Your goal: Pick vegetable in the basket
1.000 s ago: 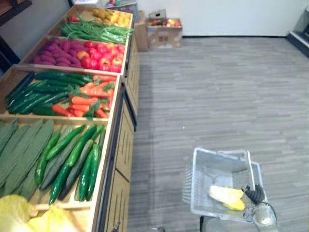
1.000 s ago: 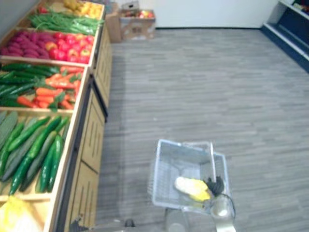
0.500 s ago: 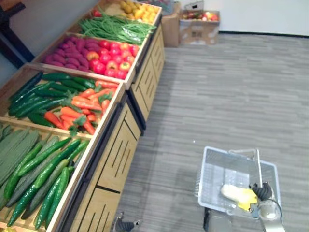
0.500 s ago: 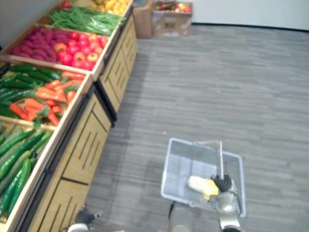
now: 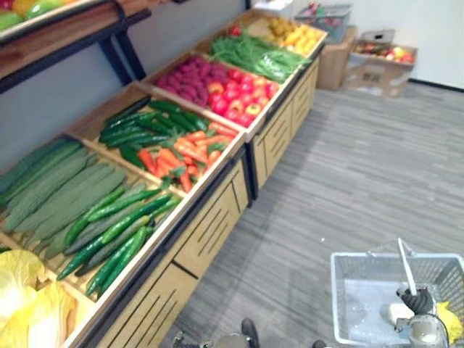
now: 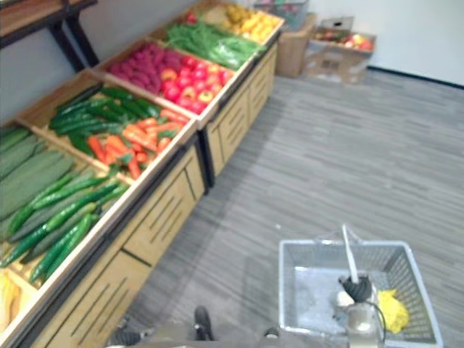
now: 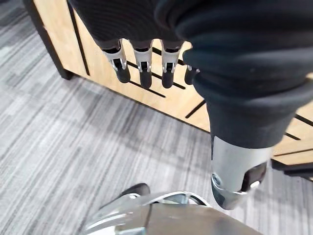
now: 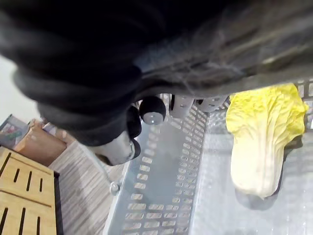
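At the lower right of the head views, a grey basket [image 6: 304,290] hangs over the grey plank floor [image 5: 348,159]. The right robot hand [image 6: 355,288] is curled tight round its handle [image 6: 348,250].

Since a second ago the whole picture has swung, so the camera has moved. The wooden bench [image 6: 163,214] of produce, which ran up the left edge before, now crosses on a diagonal. A dark shelf [image 5: 65,29] above it has come into sight. The basket sits closer to the corner.

One cabbage [image 8: 261,142] lies on its side on the basket's bottom. Its stem end is pale cream and it widens into crinkled yellow leaves. Earlier it lay to the left of the hand; now it shows on both sides of the hand, leaves towards the right wall.

Cucumbers [image 5: 116,232] and carrots [image 5: 177,152] fill nearby bench compartments. Cardboard boxes [image 5: 377,61] stand at its far end.

The left robot hand [image 7: 142,63] hangs beside the bench's drawer fronts, fingers straight, holding nothing.
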Tool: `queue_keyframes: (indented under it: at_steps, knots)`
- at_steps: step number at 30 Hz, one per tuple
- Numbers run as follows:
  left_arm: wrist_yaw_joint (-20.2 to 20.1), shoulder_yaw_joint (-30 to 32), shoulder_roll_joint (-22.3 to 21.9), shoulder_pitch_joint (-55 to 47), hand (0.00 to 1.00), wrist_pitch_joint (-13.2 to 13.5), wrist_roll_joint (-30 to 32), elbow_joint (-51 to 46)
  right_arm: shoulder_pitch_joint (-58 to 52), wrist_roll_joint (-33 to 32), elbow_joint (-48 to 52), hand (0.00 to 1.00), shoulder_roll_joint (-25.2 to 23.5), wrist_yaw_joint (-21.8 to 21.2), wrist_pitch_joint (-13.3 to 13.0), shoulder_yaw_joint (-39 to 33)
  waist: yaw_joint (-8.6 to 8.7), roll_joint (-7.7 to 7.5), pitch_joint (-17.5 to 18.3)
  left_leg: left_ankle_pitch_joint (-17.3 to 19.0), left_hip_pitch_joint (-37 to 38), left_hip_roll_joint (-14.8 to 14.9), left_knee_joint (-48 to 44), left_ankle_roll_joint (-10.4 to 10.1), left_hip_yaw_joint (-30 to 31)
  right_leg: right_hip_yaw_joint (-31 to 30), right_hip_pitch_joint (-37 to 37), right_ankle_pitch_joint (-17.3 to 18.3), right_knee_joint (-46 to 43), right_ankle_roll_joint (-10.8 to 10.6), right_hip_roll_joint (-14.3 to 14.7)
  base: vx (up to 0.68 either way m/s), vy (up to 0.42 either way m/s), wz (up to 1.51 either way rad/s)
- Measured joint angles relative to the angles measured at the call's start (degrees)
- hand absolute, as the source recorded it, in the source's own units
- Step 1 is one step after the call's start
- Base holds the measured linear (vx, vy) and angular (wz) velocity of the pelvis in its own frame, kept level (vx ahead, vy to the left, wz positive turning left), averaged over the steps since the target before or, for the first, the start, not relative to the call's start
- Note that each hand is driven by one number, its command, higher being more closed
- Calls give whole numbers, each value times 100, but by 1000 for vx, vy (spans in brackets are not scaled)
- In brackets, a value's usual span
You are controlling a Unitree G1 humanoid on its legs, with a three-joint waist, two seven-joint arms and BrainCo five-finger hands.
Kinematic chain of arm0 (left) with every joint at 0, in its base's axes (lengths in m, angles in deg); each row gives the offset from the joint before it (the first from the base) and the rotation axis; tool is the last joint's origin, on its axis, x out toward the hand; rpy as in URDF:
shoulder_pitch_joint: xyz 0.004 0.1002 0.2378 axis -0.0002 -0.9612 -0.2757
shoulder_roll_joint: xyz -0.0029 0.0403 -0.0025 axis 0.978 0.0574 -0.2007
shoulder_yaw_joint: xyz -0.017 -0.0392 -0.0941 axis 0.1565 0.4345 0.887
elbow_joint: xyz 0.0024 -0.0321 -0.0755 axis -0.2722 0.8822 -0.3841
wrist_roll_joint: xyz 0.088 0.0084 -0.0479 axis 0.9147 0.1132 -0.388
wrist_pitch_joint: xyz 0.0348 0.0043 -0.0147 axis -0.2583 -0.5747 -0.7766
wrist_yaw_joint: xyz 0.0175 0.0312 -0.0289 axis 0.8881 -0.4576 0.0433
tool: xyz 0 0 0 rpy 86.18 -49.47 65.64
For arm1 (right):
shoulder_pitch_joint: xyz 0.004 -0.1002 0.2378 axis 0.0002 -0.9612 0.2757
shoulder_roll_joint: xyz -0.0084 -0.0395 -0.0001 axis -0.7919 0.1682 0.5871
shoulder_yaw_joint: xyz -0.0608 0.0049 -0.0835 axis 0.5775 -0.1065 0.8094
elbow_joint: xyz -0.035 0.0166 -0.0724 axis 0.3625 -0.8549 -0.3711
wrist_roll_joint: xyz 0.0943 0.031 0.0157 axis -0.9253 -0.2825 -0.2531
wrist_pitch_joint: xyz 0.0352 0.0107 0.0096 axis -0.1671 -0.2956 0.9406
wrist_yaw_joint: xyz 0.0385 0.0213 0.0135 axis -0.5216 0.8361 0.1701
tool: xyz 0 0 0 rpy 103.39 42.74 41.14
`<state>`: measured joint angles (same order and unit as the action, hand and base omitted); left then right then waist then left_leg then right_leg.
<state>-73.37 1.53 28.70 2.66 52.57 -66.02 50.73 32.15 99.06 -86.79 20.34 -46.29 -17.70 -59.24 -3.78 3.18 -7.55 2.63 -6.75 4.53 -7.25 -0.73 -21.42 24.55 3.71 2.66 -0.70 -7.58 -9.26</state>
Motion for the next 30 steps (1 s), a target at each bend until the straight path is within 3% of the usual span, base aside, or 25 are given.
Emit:
queue_keyframes:
  at_steps: [2, 5, 6, 7, 8, 9, 11, 12, 14, 15, 18, 20, 21, 23, 24, 25, 26, 28, 30]
  knots:
    - [2, 1, -3, -96, 0, -23, 29, 1, 43, -1, -122, 100, -7, -12, 5, 184, -25, -25, -5, 59, 200, -105, 14, 96, 7, 16, 208, -4, -1, -23, -73, 157, 56, 19]
    - [-36, 9, 5, -162, 0, -27, 63, 21, 82, -3, -285, 100, -96, -24, 0, 180, -87, -100, 8, 293, 412, -308, 131, 181, 76, 50, 193, 489, -690, -168, -417, 119, 56, 19]
    - [-43, -15, 33, -172, 0, -24, 61, 93, 88, -5, -484, 100, -101, -25, -2, 116, -70, -141, 40, 364, 582, -399, 236, 174, 161, 20, 50, 702, -1409, -365, -611, 128, 54, 35]
    - [-42, -27, 34, -166, 0, -27, 57, 153, 96, -9, -657, 100, -108, -23, 4, 84, -61, -131, 47, 388, 656, -395, 231, 182, 208, -213, -292, 713, -2364, -426, -784, 162, 57, 46]
    - [-45, -89, 110, -196, 0, -25, 56, 162, 102, -20, -724, 100, -214, -15, 13, 59, -37, -214, 31, 433, 747, -391, 209, 191, 322, -647, -821, 434, -3572, -628, -945, 132, 51, 43]
    - [-45, -121, 170, -218, 0, -33, 56, 168, 123, -51, -742, 100, -280, -14, 32, 49, 1, -285, 30, 447, 801, -399, 216, 193, 373, -849, -1031, 185, -4047, -611, -988, 176, 38, 58]
    - [-49, -208, 318, -285, 0, -106, 53, 141, 146, -118, -970, 100, -465, 0, 47, -116, 132, -429, 24, 439, 1223, -374, 413, 266, 842, -1275, -1565, -940, -5314, -604, -1007, 266, -1, 80]
    - [-49, -236, 364, -296, 0, -107, 53, 130, 152, -124, -1040, 100, -497, 1, 47, -155, 152, -405, 22, 462, 1282, -361, 401, 299, 971, -1321, -1638, -600, -5459, -525, -989, 280, -40, 81]
    - [-50, -207, 367, -263, 0, -129, 35, 149, 107, -144, -1088, 100, -499, 5, 42, -336, 219, -493, 8, 565, 1334, -275, 371, 279, 1336, -1234, -1696, 380, -4649, -189, -832, 214, -66, 94]
    - [-56, -101, 367, -192, 0, -128, 33, 155, 90, -240, -1081, 100, -482, 36, 38, -461, 215, -494, 7, 591, 1337, -253, 379, 255, 1455, -1253, -1727, 418, -3978, -119, -765, 224, -95, 95]
    - [-39, 116, 273, -129, 0, -130, 36, 147, 181, -261, -1118, 100, -495, 91, 41, -616, 210, -466, 5, 669, 1439, -137, 357, 17, 1765, -1578, -1724, 290, -1749, -98, -595, 339, -198, 59]
    - [-36, 117, 257, -37, 0, -127, 38, 128, 213, -292, -1097, 100, -519, 101, 41, -654, 201, -424, -16, 829, 1485, 78, 295, -239, 1973, -1780, -1734, -59, -987, -49, -558, 344, -320, 55]
    - [-34, 119, 256, -38, 0, -126, 39, 124, 239, -327, -1094, 100, -552, 125, 43, -753, 205, -401, -20, 881, 1503, 155, 292, -324, 2035, -1855, -1739, -122, -849, -45, -553, 396, -474, 50]
    - [-30, 174, 282, -35, 0, -104, 38, 110, 273, -367, -1097, 100, -662, 133, 65, -934, 199, -492, 28, 1069, 1555, 369, 273, -632, 2141, -1927, -1713, -192, -633, -66, -571, 334, -488, 37]
    - [-30, 227, 353, -29, 0, -90, 33, 155, 219, -373, -1107, 100, -733, 128, 64, -945, 200, -544, 52, 1217, 1633, 544, 303, -880, 2230, -1852, -1740, -632, -765, -265, -544, 341, -561, 44]
    - [-40, 227, 162, 34, 0, -88, 31, 268, 201, -379, -1107, 100, -682, 124, 69, -995, 200, -286, 67, 1150, 1660, 940, 311, -970, 2241, -1563, -1771, -506, -1084, -188, -244, 425, -634, 53]
    - [-36, 247, 8, 53, 0, -80, 10, 285, 192, -472, -1104, 100, -673, 132, 65, -1033, 211, -144, 142, 784, 1585, 1151, 314, -1081, 2177, -1423, -1840, -296, -1329, -11, -89, 358, -487, 44]
    - [-25, 357, -20, 78, 0, -72, -68, 331, 178, -570, -1116, 100, -676, 127, 64, -1052, 247, -57, 183, 238, 1444, 1348, 253, -1162, 2256, -1145, -1822, -101, -1595, 246, 15, 319, -411, 40]
    - [-14, 549, -86, 141, 0, -64, -303, 333, 189, -596, -1123, 100, -669, 129, 61, -1077, 338, -57, 188, -202, 1178, 1414, 79, -1080, 2328, -902, -1772, 32, -1647, 408, 19, 275, -399, 62]
